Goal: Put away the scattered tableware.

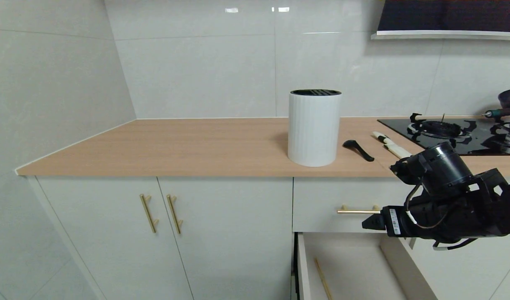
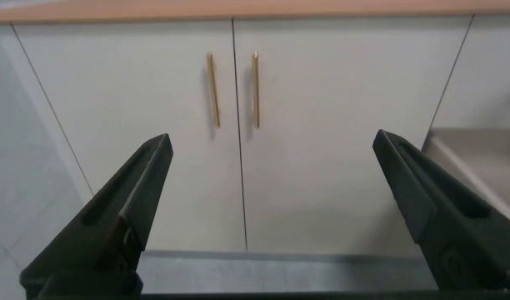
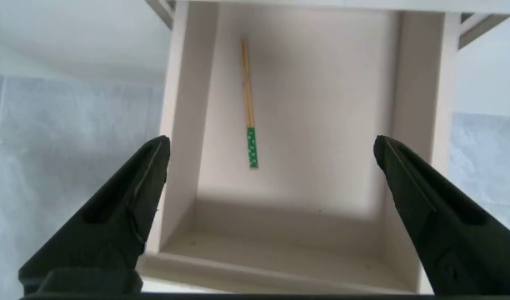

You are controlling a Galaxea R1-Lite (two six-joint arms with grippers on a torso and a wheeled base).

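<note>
Chopsticks [image 3: 248, 108] lie in the drawer [image 3: 322, 221], open to take tableware; the right end effector [image 3: 270, 143] hangs above, spread wide, empty. Spoon [image 1: 358, 150] and knife [image 1: 390, 144] sit on the table [image 1: 196, 146]; left end effector [image 2: 272, 137] also wide.

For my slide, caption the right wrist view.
Right gripper, jaws open, over the open drawer holding chopsticks.

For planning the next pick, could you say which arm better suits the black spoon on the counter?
Right, probably: the right end effector hangs over the open white drawer, near the black spoon; the left end effector faces cabinet doors.
</note>
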